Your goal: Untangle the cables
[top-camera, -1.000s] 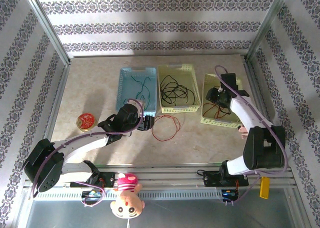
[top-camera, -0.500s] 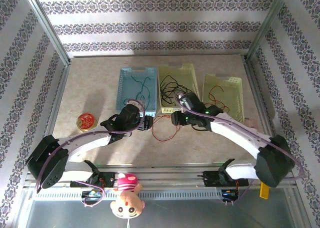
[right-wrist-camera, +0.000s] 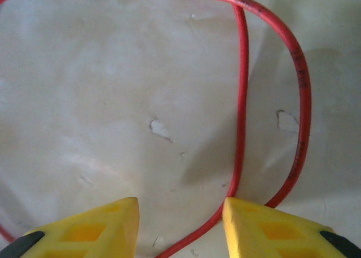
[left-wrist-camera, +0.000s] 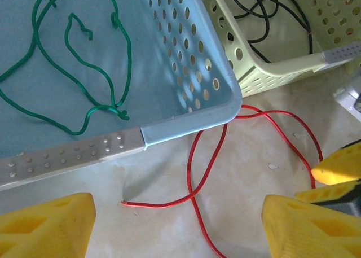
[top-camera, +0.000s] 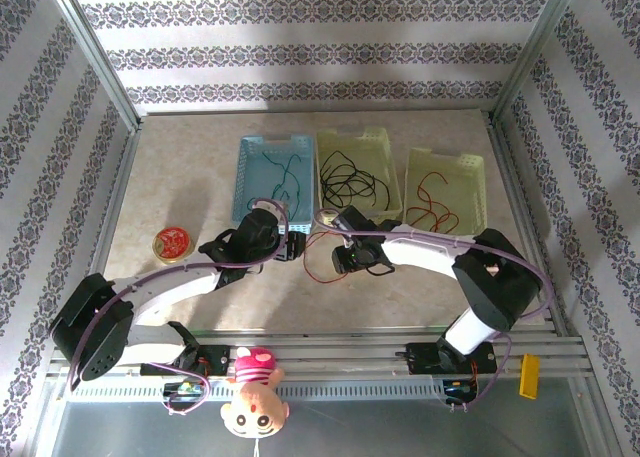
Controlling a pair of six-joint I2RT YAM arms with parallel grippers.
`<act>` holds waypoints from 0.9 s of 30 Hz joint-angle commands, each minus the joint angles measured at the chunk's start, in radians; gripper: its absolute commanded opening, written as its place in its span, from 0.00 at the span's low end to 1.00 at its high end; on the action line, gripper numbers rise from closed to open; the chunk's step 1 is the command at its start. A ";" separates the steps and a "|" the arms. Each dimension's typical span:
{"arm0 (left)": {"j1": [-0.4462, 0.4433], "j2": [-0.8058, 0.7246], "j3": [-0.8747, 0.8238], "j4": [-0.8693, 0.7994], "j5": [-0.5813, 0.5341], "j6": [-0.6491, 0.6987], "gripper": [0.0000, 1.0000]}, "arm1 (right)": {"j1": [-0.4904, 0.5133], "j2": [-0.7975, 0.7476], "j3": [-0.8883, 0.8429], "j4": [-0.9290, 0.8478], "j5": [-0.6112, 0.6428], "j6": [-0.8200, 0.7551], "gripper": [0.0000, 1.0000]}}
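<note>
Right end effector (right-wrist-camera: 179,235) open, empty, closest: red cable (right-wrist-camera: 241,100) runs straight ahead between its fingers (right-wrist-camera: 84,230). Left end effector (left-wrist-camera: 177,232) wide, empty.

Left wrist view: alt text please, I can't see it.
A red cable lies on the table ahead of the left gripper, jaws open, by the corner of a blue basket. A green cable lies in that basket; a black cable in the yellow basket beside it.

No readable text, brand or number. Faint dark marks along the red cable (right-wrist-camera: 299,71), too blurred to read. Raised dots on the blue basket (left-wrist-camera: 186,121) rim, not legible as letters.
</note>
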 commanded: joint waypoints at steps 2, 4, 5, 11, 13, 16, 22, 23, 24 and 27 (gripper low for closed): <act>-0.001 -0.025 0.023 -0.026 -0.021 -0.002 0.78 | 0.009 0.050 -0.024 0.020 0.042 0.027 0.39; 0.000 -0.022 0.023 -0.022 -0.019 -0.003 0.78 | 0.014 0.054 -0.030 0.009 0.067 0.043 0.37; 0.000 -0.021 0.023 -0.022 -0.018 -0.004 0.78 | 0.013 0.050 -0.040 0.007 0.082 0.051 0.35; -0.001 -0.014 0.020 -0.011 -0.015 -0.010 0.78 | 0.007 -0.049 -0.103 -0.027 0.222 0.110 0.08; 0.000 -0.009 0.020 -0.006 -0.012 -0.011 0.78 | 0.001 -0.100 -0.126 -0.031 0.247 0.126 0.06; -0.001 -0.003 0.022 0.002 -0.006 -0.009 0.78 | -0.003 -0.166 -0.148 -0.029 0.271 0.132 0.04; 0.000 0.011 0.021 0.021 0.003 -0.014 0.78 | -0.010 -0.236 -0.172 -0.022 0.269 0.111 0.03; -0.001 0.012 0.022 0.024 0.003 -0.018 0.78 | -0.010 -0.241 -0.173 -0.021 0.267 0.109 0.03; -0.002 0.014 0.020 0.027 0.005 -0.019 0.78 | -0.011 -0.246 -0.176 -0.020 0.263 0.106 0.03; -0.002 0.015 0.017 0.028 0.008 -0.022 0.78 | -0.011 -0.272 -0.183 -0.017 0.259 0.100 0.01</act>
